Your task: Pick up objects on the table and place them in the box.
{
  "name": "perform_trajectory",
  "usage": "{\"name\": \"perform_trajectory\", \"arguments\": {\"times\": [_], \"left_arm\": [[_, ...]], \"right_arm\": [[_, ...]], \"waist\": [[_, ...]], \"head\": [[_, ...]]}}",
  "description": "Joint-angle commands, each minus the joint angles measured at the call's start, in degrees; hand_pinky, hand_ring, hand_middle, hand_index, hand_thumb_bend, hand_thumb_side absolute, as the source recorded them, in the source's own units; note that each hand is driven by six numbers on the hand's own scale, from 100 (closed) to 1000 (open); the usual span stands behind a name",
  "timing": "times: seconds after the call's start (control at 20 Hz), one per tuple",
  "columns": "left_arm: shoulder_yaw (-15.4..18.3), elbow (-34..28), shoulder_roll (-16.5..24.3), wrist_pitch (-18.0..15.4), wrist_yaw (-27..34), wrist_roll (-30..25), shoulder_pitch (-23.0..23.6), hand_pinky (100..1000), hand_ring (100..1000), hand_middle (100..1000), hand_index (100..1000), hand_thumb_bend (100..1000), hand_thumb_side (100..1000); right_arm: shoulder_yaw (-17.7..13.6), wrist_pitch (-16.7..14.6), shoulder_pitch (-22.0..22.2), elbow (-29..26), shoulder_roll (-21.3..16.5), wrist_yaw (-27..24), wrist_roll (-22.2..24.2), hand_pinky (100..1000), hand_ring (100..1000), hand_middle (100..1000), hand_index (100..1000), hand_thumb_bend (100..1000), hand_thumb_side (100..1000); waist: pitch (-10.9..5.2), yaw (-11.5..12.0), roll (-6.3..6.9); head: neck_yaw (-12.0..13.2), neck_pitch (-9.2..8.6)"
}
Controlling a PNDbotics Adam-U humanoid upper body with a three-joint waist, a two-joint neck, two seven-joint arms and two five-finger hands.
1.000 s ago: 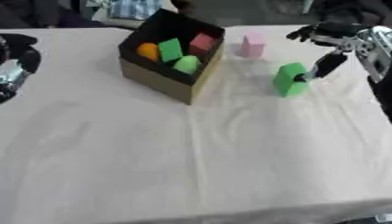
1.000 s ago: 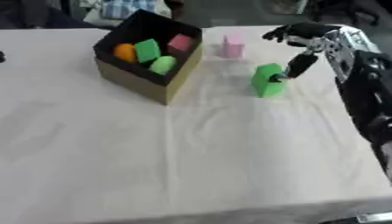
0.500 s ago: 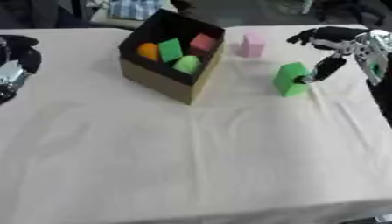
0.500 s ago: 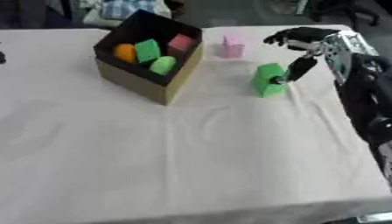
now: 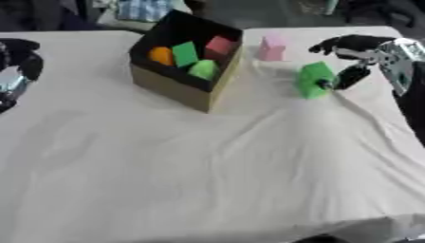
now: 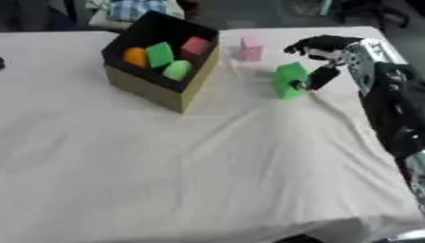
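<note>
right hand (image 5: 358, 57) is at the far right edge of the table (image 5: 207, 180), fingers spread and arched over the green block (image 5: 314, 80), thumb down against the block's right side. looks like it is setting up a grasp: fingers above and behind, thumb on the near-right face, but not yet curled round it, so block sits on the cloth, tilted a bit, not lifted.

box (image 5: 187, 64) stands toward the far middle of the table, left of the green block, open top facing up so things can be dropped in. already holds an orange piece (image 5: 160, 55), a green cube (image 5: 185, 53), a red cube (image 5: 219, 46) and a light green piece (image 5: 203, 70).

pink block (image 5: 272, 47) stands near the far edge, between box and right hand, untouched, likely next after the green one.

left hand (image 5: 18, 66) is idle at the left edge, fingers curled, holding nothing, out of the way.

cloth wrinkles run from the green block toward the near side.
</note>
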Motion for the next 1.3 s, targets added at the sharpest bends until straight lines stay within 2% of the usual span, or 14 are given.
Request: {"name": "perform_trajectory", "arguments": {"times": [0.05, 0.4, 0.55, 0.6, 0.7, 0.8, 0.85, 0.95, 1.05, 1.15, 1.3], "left_arm": [[0.57, -0.73, 1.26, -0.08, 0.33, -0.12, -0.51, 831, 678, 601, 785, 360, 687], [0.50, -0.80, 1.18, -0.10, 0.34, -0.23, -0.61, 832, 679, 601, 785, 357, 688], [0.59, -0.82, 1.25, -0.10, 0.35, -0.16, -0.58, 832, 679, 601, 785, 357, 687], [0.61, -0.83, 1.25, -0.10, 0.36, -0.13, -0.58, 832, 679, 601, 785, 356, 688], [0.58, -0.81, 1.18, -0.09, 0.38, -0.15, -0.58, 832, 680, 601, 785, 356, 688], [0.52, -0.79, 1.15, -0.10, 0.42, -0.25, -0.58, 832, 680, 601, 785, 355, 689], [0.51, -0.79, 1.15, -0.11, 0.40, -0.27, -0.59, 832, 680, 601, 785, 354, 689], [0.55, -0.80, 1.17, -0.11, 0.39, -0.23, -0.62, 832, 680, 601, 785, 354, 688], [0.59, -0.81, 1.22, -0.11, 0.39, -0.17, -0.61, 832, 680, 601, 785, 353, 688], [0.63, -0.81, 1.25, -0.09, 0.39, -0.13, -0.55, 832, 680, 601, 785, 353, 689], [0.68, -0.83, 1.31, -0.09, 0.40, -0.08, -0.52, 832, 680, 601, 785, 353, 688]], "right_arm": [[-0.17, -0.22, -0.97, -0.29, -1.05, 0.59, -0.05, 819, 871, 899, 1000, 543, 367], [0.04, -0.55, -0.98, 0.04, -0.86, 0.58, 0.68, 819, 869, 889, 1000, 543, 374], [-0.07, -0.46, -1.02, -0.02, -0.77, 0.43, 0.48, 815, 862, 869, 972, 524, 375], [-0.17, -0.39, -1.03, -0.14, -0.73, 0.27, 0.15, 813, 859, 863, 957, 501, 385], [-0.26, -0.23, -1.03, -0.39, -0.66, -0.04, -0.76, 806, 845, 820, 884, 458, 340], [-0.27, -0.05, -1.06, -0.74, -0.66, -0.01, -1.97, 795, 830, 785, 833, 363, 257], [-0.33, 0.12, -1.08, -0.98, -0.72, 0.10, -2.86, 786, 815, 750, 783, 258, 172], [-0.52, 0.44, -1.13, -1.52, -0.85, 0.27, -5.02, 766, 786, 681, 697, 172, 105], [-0.77, 0.57, -1.14, -2.28, -0.99, 0.10, -7.80, 751, 764, 634, 615, 103, 100], [-0.87, 0.50, -1.19, -3.30, -1.18, -0.29, -10.33, 741, 748, 596, 567, 100, 100], [-0.98, 0.00, -1.65, -5.79, -1.46, -1.89, -12.86, 731, 733, 558, 551, 100, 100]], "waist": [[-0.26, 0.07, 0.29], [-0.33, 0.17, 0.12], [-0.35, 0.25, 0.16], [-0.35, 0.26, 0.17], [-0.35, 0.26, 0.18], [-0.34, 0.25, 0.16], [-0.35, 0.25, 0.15], [-0.36, 0.24, 0.14], [-0.38, 0.23, 0.12], [-0.41, 0.22, 0.09], [-0.49, 0.15, 0.01]], "head": [[-0.05, 0.28], [-0.04, 0.28], [-0.12, 0.28], [-0.12, 0.28], [-0.08, 0.28], [-0.06, 0.28], [-0.04, 0.28], [0.02, 0.28], [0.05, 0.28], [0.10, 0.28], [0.14, 0.28]]}}
